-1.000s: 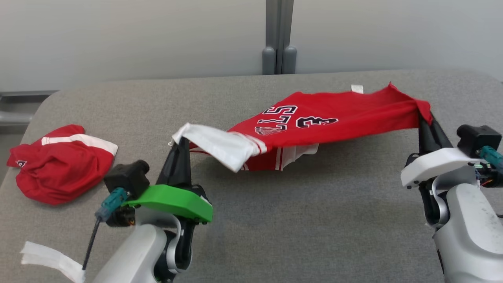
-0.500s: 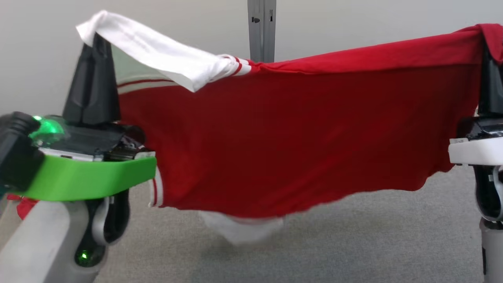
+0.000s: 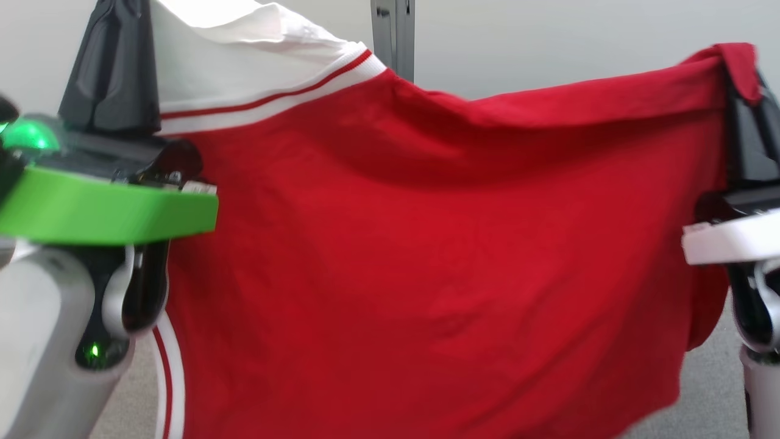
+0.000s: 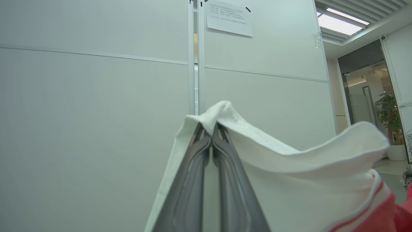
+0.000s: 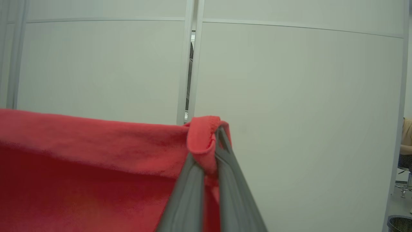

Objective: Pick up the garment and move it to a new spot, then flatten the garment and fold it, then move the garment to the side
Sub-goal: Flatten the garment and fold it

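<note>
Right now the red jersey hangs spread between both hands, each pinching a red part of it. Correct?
Not quite. The right hand does pinch red fabric of the jersey, but the left hand pinches its white sleeve, as the left wrist view shows.

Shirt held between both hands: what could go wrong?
The right hand pinches a small fold at the red edge of the shirt; it could slip out. The left hand grips the white sleeve, so it may land skewed. The shirt hides most of the table in the head view.
</note>
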Available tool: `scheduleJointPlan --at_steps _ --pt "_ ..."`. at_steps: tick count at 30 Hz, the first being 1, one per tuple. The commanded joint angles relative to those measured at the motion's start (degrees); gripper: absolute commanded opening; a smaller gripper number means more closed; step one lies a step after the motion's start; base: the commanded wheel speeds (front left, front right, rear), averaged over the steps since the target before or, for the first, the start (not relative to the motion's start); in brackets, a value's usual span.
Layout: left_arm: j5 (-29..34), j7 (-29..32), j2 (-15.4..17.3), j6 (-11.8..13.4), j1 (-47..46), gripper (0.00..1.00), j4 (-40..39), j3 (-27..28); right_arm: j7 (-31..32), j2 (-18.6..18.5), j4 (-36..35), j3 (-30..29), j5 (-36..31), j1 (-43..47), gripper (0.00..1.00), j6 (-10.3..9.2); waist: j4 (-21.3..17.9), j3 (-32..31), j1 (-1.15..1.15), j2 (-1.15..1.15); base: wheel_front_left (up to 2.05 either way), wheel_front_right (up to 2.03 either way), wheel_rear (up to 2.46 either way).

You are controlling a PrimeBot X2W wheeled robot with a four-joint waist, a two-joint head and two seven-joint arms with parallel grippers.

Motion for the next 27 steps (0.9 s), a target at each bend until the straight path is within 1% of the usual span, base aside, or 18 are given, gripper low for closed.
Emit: scheduleJointPlan --at_steps 1,3,5,7,9,10,12,14,18,22,24,27 --pt "-0.26 0.28 -0.23 -1.12 -2.27 0.0 2.32 -0.43 -0.05 -0.6 2.54 0.86 0.38 -2.4 0.0 -0.02 -0.44 3.8 0.0 0.0 0.0 0.0 0.0" --pt "-0.24 0.54 -0.91 -2.81 -5.72 0.0 6.23 -0.96 -0.55 -0.93 7.32 2.04 1.13 -6.6 0.0 -0.02 -0.69 6.61 0.0 0.0 0.0 0.0 0.0" --pt "0.54 0.1 -1.62 -4.43 -10.63 0.0 10.7 -1.06 -1.26 -1.59 12.8 3.4 0.75 -13.07 0.0 -0.02 -1.03 10.35 0.0 0.0 0.0 0.0 0.0" --pt "1.64 -1.31 -3.02 -6.15 -16.21 0.0 16.42 -1.08 -2.43 -1.16 19.67 4.45 0.87 -20.37 0.0 -0.02 -1.24 13.22 0.0 0.0 0.0 0.0 0.0" --pt "2.71 -3.66 -5.07 -7.72 -22.6 0.0 22.92 -0.91 -3.91 -0.33 27.07 4.29 0.5 -28.79 0.0 -0.02 -1.12 15.34 0.0 0.0 0.0 0.0 0.0" --pt "2.9 -5.08 -6.48 -8.51 -26.1 0.0 26.64 -0.68 -5.15 -0.57 30.95 4.5 -1.19 -33.62 0.0 -0.02 -0.89 16.41 0.0 0.0 0.0 0.0 0.0" --pt "2.81 -8.27 -8.91 -9.53 -31.63 0.0 33.13 0.36 -7.68 0.77 38.2 4.22 -2.88 -40.75 0.0 -0.03 -0.45 18.3 0.0 0.0 0.0 0.0 0.0" --pt "3.0 -10.83 -11.14 -10.92 -35.08 0.0 38.97 0.37 -10.51 1.47 44.99 3.64 -5.24 -46.06 0.0 -0.02 0.33 19.92 0.0 0.0 0.0 0.0 0.0" --pt "3.18 -13.72 -15.02 -13.18 -37.45 0.0 47.47 0.63 -15.27 2.69 57.18 2.28 -9.92 -51.6 0.0 -0.03 2.04 22.88 0.0 0.0 0.0 0.0 0.0" --pt "4.76 -14.46 -18.23 -15.79 -34.69 0.0 52.31 -0.37 -18.98 3.36 67.0 0.71 -13.3 -52.54 0.0 -0.04 3.73 26.72 0.0 0.0 0.0 0.0 0.0" --pt "6.03 -14.45 -19.82 -17.11 -33.31 0.0 52.16 0.22 -20.37 3.7 70.64 -0.94 -14.11 -52.23 0.0 -0.04 4.53 29.07 0.0 0.0 0.0 0.0 0.0" --pt "7.5 -14.46 -21.55 -18.76 -29.24 0.0 51.08 1.9 -21.73 4.55 74.04 -2.09 -15.54 -51.22 0.0 -0.03 5.05 31.72 0.0 0.0 0.0 0.0 0.0"
